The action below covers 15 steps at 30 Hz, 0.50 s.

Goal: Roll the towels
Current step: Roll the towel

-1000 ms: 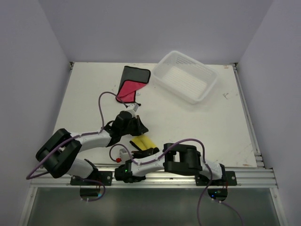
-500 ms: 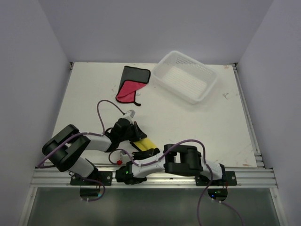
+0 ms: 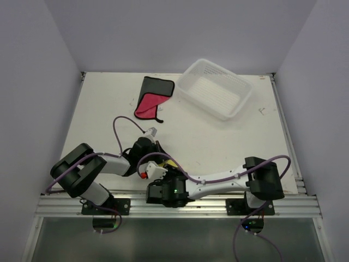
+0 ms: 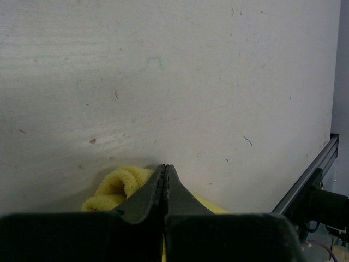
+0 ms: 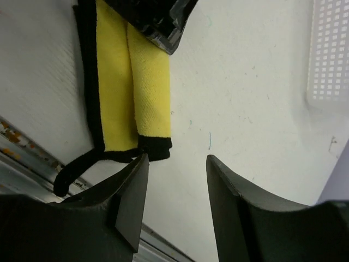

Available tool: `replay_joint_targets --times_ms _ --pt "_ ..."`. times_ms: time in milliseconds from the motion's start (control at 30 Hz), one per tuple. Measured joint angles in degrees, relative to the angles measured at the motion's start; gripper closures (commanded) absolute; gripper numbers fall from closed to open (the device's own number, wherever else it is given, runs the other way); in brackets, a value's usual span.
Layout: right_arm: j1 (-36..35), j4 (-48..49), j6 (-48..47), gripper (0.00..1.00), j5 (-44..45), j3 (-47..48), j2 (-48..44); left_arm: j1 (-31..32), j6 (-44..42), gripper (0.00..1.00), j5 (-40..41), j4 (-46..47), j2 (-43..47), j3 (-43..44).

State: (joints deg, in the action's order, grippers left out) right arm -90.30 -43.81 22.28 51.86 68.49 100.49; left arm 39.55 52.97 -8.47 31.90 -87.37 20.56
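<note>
A yellow towel (image 5: 131, 82) with black edging lies folded into a narrow strip near the table's front edge; little of this towel (image 3: 168, 162) shows from above. My left gripper (image 4: 164, 166) is shut, and its tips rest on top of the towel, a curled yellow fold (image 4: 117, 188) to their left. My right gripper (image 5: 177, 158) is open with only bare table between its fingers. Its left fingertip (image 5: 140, 164) sits just at the towel's black-edged end. A second towel, red and black (image 3: 151, 98), lies folded at the back.
A white mesh basket (image 3: 215, 87) stands at the back right, next to the red towel. The towel's black loop (image 5: 73, 172) trails toward the aluminium rail (image 3: 180, 207) along the front edge. Purple cables arc over both arms.
My right gripper has opened and its arm has stretched out, elbow now far to the right. The left gripper has moved toward the front edge onto the yellow towel.
</note>
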Motion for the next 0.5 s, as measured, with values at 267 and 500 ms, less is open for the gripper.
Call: replay_joint_targets --times_ms 267,500 --pt "0.85 6.75 1.86 0.49 -7.23 -9.68 -13.68 0.04 -0.02 1.0 0.17 0.0 -0.26 0.22" --pt "14.58 17.99 6.29 0.48 -23.85 -19.3 -23.91 0.2 -0.02 1.0 0.37 0.09 -0.26 0.22"
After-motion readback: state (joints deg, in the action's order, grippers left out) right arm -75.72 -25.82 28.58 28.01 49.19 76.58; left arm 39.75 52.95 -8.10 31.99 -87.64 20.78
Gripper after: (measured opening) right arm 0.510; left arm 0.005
